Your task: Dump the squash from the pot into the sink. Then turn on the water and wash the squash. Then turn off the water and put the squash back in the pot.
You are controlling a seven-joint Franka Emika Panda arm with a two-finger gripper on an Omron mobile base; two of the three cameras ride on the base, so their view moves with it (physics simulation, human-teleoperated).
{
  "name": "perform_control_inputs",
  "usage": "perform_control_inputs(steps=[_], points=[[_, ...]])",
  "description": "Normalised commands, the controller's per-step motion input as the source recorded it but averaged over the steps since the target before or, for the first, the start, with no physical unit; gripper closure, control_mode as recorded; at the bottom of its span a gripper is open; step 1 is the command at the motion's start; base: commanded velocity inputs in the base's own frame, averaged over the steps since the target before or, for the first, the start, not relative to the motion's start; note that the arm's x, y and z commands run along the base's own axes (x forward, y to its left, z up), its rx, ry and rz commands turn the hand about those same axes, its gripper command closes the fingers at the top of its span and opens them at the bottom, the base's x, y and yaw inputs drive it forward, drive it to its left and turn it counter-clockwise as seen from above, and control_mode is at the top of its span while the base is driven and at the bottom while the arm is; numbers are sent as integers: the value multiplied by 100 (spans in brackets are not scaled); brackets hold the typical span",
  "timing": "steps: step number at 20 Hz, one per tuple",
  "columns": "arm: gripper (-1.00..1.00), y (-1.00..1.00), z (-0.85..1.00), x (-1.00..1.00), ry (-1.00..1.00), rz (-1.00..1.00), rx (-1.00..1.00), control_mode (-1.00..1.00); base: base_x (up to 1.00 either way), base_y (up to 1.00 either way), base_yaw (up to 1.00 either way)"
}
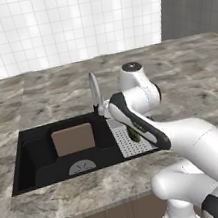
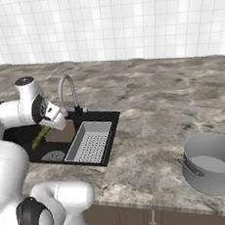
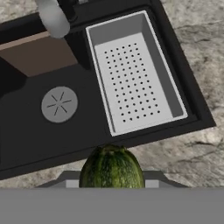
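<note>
Hand [image 3: 111,186] clamped on squash [image 3: 111,168] above sink [image 3: 26,135], strainer tray [image 3: 135,78] and faucet [image 2: 67,89] close by, pot [image 2: 214,170] far right

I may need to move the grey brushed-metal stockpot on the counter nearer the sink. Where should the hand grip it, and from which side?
Probably the rim of the grey brushed-metal stockpot, from straight above. It stands upright with its mouth open, so one finger can drop inside the thin wall. The small loop handle hugs the wall and looks harder to pinch.
</note>
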Motion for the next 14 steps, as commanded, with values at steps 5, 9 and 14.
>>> perform_control_inputs(steps=[5,9,14], points=[[100,-100,16,0,4,-9,0,-100,0,0,0],[100,-100,7,6,7,-13,-1,-100,0,0,0],[100,-100,6,6,10,-15,-2,-100,0,0,0]])
